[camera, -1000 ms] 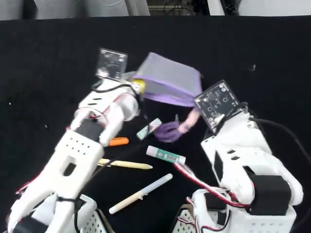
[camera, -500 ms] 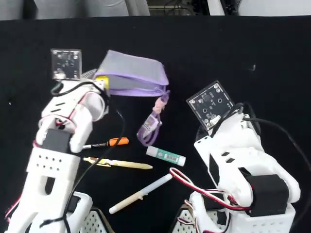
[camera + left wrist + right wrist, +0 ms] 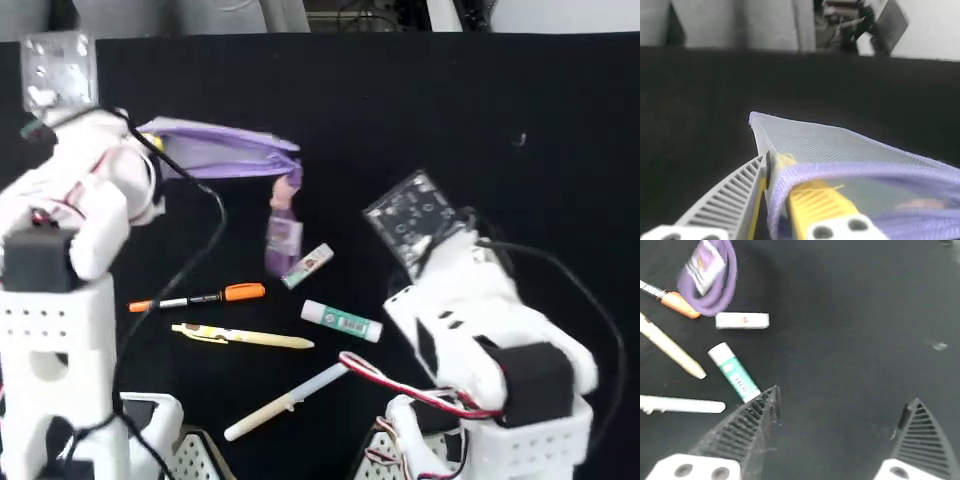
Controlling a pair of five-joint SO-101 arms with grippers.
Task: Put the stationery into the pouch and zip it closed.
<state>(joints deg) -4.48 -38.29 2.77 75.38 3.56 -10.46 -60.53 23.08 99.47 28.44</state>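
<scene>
Pouch [image 3: 222,150] lifted leftward, left jaws clamping it, right jaws wide

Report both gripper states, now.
The left gripper is shut on the pouch, at its edge.
The right gripper is open and holds nothing, near the glue stick.
</scene>
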